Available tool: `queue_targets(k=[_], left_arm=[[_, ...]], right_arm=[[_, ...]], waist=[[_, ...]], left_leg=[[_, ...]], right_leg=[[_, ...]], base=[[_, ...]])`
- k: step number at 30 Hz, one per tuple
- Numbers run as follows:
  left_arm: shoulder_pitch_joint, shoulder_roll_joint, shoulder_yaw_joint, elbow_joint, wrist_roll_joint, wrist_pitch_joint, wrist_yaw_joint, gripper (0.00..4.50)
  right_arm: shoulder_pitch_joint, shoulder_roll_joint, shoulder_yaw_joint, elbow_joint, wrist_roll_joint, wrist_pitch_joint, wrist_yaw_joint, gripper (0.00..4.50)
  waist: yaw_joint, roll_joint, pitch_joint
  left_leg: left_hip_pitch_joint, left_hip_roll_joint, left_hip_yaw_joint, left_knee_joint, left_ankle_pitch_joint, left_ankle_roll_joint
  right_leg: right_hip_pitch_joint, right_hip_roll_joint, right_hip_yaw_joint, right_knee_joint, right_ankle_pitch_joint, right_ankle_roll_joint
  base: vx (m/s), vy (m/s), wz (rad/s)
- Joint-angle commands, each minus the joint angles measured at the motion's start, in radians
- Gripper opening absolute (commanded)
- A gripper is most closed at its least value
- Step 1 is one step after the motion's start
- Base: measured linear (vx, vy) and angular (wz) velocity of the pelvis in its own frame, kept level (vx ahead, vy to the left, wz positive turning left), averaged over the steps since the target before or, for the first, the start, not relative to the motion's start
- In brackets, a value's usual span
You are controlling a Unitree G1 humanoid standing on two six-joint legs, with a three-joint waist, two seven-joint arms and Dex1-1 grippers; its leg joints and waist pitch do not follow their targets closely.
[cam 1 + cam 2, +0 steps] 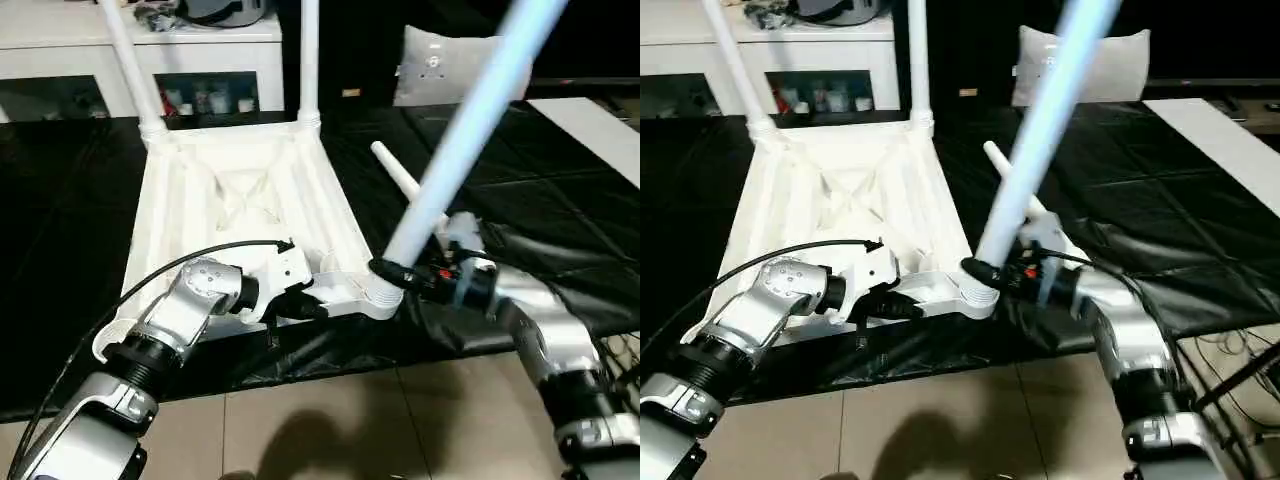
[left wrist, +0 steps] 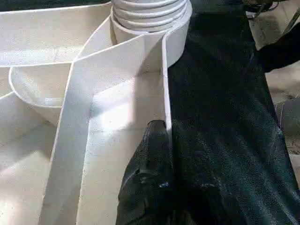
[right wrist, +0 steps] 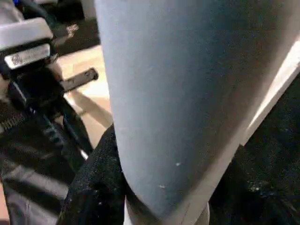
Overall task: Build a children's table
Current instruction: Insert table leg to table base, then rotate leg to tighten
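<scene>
White plastic top: the upside-down rectangular ribbed table top lies on the black-covered work table, its near edge at the table's front edge.
Legs fitted: two white tapered tube legs stand in the far corner sockets.
Leg in hand: a third long white tube leg has its ringed foot in the near right corner socket; its long axis leans up and away toward the robot's right, not yet upright.
Right gripper: black fingers pinching that leg just above the socket, from the right side.
Left gripper: pressed together on the top's near rim wall, bracing it, just beside the same socket.
Key relation: the socket lies between the two grippers; the right one is nearer, and the leg probably needs tipping upright to seat.
Spare leg: lying on the black cover behind the right gripper.
Room: white shelving beyond, tiled floor below.
</scene>
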Motion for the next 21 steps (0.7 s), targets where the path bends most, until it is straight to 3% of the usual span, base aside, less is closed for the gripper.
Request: queue_targets(k=[1,6,12,13,21], left_arm=[[-0.031,0.014,0.019,-0.006,0.001,-0.034,-0.026,0.00],[-0.048,0.024,0.019,0.013,0.003,-0.042,-0.041,0.00],[-0.059,0.029,0.022,0.034,0.004,-0.049,-0.051,0.00],[-0.056,0.030,0.022,0.029,0.004,-0.049,-0.051,0.00],[-0.026,0.036,0.026,0.007,-0.002,-0.033,-0.059,0.00]], right_arm=[[0.033,-0.032,0.053,0.086,-0.085,0.060,0.015,1.88],[0.029,-0.032,0.096,0.106,-0.099,0.065,0.050,1.88],[0.043,-0.018,0.114,0.099,-0.095,0.078,0.050,1.88],[0.047,-0.018,0.115,0.095,-0.095,0.079,0.051,1.88],[0.057,0.007,0.104,0.056,-0.078,0.110,0.028,1.88]], waist=[[-0.003,0.001,-0.058],[0.000,-0.004,-0.059],[-0.001,-0.004,-0.059],[-0.002,-0.010,-0.059],[-0.004,-0.005,-0.059]], left_leg=[[0.004,0.014,-0.006,-0.075,-0.309,0.036],[0.002,0.017,-0.002,-0.076,-0.286,0.043],[0.004,0.017,-0.003,-0.078,-0.295,0.037],[0.005,0.018,-0.002,-0.078,-0.296,0.037],[0.009,0.018,-0.006,-0.083,-0.337,0.023]], right_leg=[[0.045,-0.062,0.036,-0.105,-0.533,-0.088],[0.046,-0.064,0.043,-0.098,-0.470,-0.113],[0.046,-0.064,0.042,-0.100,-0.486,-0.109],[0.046,-0.064,0.042,-0.101,-0.489,-0.107],[0.042,-0.064,0.041,-0.105,-0.511,-0.098]], base=[[0.000,0.000,0.00],[0.000,0.000,0.00],[0.000,0.000,0.00],[0.000,0.000,0.00],[0.000,0.000,0.00]])
